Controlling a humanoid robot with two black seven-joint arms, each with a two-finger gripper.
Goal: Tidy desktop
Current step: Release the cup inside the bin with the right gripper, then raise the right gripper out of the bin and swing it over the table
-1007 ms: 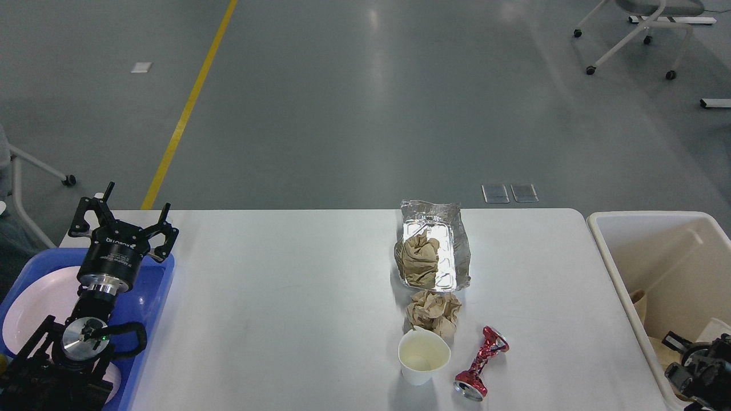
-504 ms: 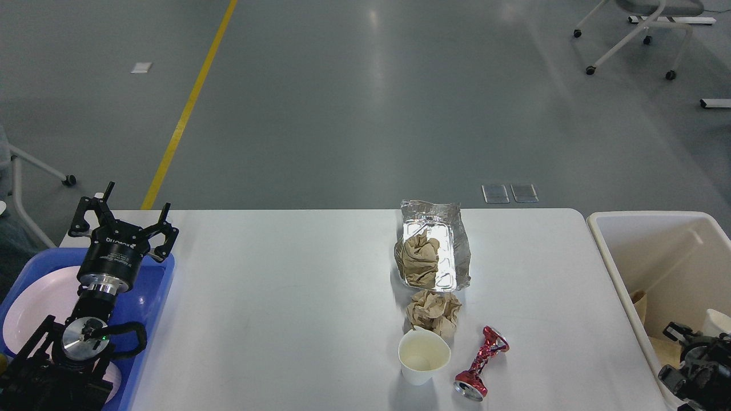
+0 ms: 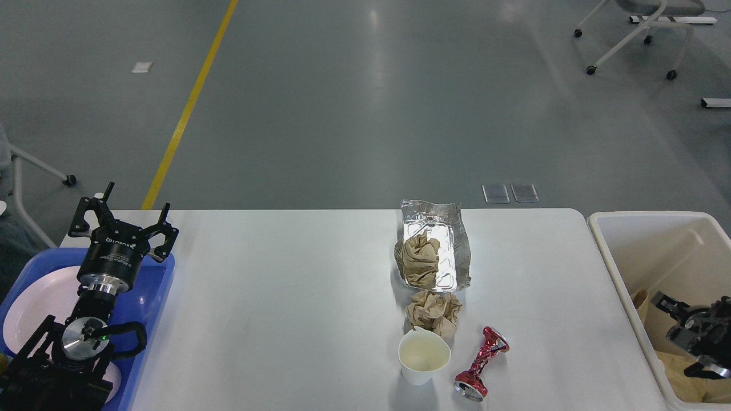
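Right gripper [image 3: 679, 337] now higher and further back inside cream bin [image 3: 614, 268] than half a sec ago, over brown paper at bin's near end; white cup-like piece seen beside it earlier no longer showing. Fingers spread apart, nothing visible between them, though seen small and dark. Left gripper [image 3: 123, 220] unchanged: upright over far right corner of blue tray [image 3: 163, 285], fingers wide apart, holding nothing. White plate [image 3: 34, 302] in tray, partly hidden behind left arm. Desktop [image 3: 285, 308] fills middle of view, tray overlapping its left end, bin just beside its right end. All items on desktop same as before, in rough line right of centre: foil container [image 3: 451, 240] furthest, crumpled brown paper ball [image 3: 418, 260] inside it; second brown paper wad [image 3: 434, 311] just near side of foil, touching or almost touching it; white paper cup [image 3: 422, 357] upright and open, touching near edge of that wad; crushed red can [image 3: 480, 365] lying on its side just right of cup, slight gap between. Wide bare stretch of desktop between tray and litter. Beyond table: grey floor w/ yellow line [image 3: 188, 108] far left, chair legs on casters [image 3: 634, 40] far right.
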